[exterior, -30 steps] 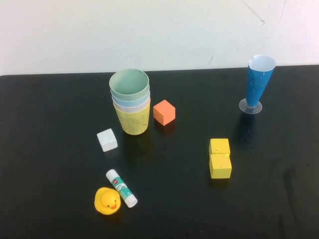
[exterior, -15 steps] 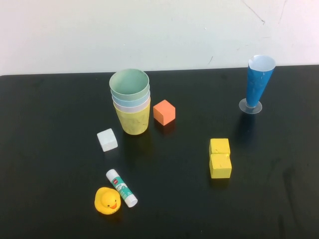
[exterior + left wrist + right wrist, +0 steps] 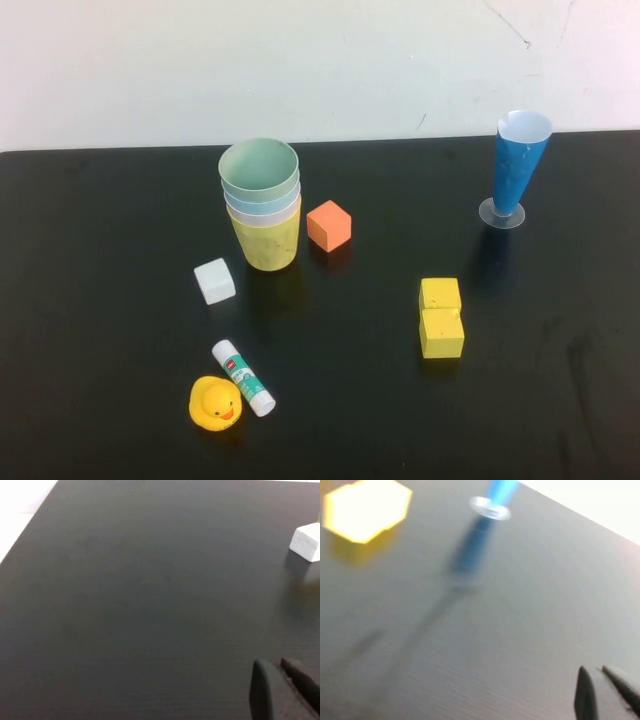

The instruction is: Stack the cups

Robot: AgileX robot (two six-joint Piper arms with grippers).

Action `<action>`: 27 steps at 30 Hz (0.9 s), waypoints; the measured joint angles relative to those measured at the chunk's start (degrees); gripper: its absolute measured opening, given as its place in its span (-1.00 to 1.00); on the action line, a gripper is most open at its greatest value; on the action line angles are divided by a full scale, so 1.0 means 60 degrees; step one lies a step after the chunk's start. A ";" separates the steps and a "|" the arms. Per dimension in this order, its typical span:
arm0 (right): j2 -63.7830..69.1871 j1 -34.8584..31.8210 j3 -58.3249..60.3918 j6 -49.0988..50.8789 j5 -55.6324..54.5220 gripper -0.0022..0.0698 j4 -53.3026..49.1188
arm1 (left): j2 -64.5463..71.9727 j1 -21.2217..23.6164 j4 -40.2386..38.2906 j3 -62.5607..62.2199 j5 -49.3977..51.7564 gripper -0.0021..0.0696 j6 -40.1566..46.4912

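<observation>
Cups [image 3: 262, 205] are already nested into one tower on the black table [image 3: 120, 380], left of centre toward the back. From the high view: pale green cup [image 3: 259, 165] on top, then a light blue rim [image 3: 262, 197], a thin pale pinkish rim under that, and the yellow cup [image 3: 266, 240] at the bottom carrying everything. Matte plastic, tapered, and the stack leans a touch but looks seated. An orange cube [image 3: 329, 225] sits just beside it, a white cube [image 3: 215, 281] a bit in front, and a glue stick [image 3: 244, 377] touches a rubber duck [image 3: 215, 403] near the front. Two yellow blocks [image 3: 441, 317] sit touching each other to the right, and the blue cone [image 3: 519, 167] stands at the back right. Neither arm shows up here.

Left wrist view: the left gripper [image 3: 283, 690] hangs over bare table with the white cube off in a corner of the picture. Its fingers sit close together, narrow gap, nothing held.

Right wrist view: the right gripper [image 3: 603, 692] is over empty table too, fingers nearly closed and empty, with a yellow block and the cone's base in sight, blurry.

My take: stacking looks done, so the best move is to leave it alone. Keep both arms clear and don't bump the tower or that orange cube.
</observation>
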 joint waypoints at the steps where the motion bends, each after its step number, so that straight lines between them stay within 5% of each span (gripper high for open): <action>1: -0.0189 -0.0316 0.0283 -0.0001 -0.0238 -0.94 0.0000 | 0.0000 0.0000 0.0000 0.0000 0.0000 -0.94 -0.0017; 8: -0.1439 -0.1867 0.1660 0.0200 -0.1125 -0.94 0.0000 | 0.0000 0.0000 0.0000 0.0000 0.0000 -0.94 -0.0017; 27: -0.1546 -0.1994 0.1660 0.0234 -0.0712 -0.94 0.0117 | -0.0006 0.0000 0.0000 0.0000 0.0000 -0.94 -0.0037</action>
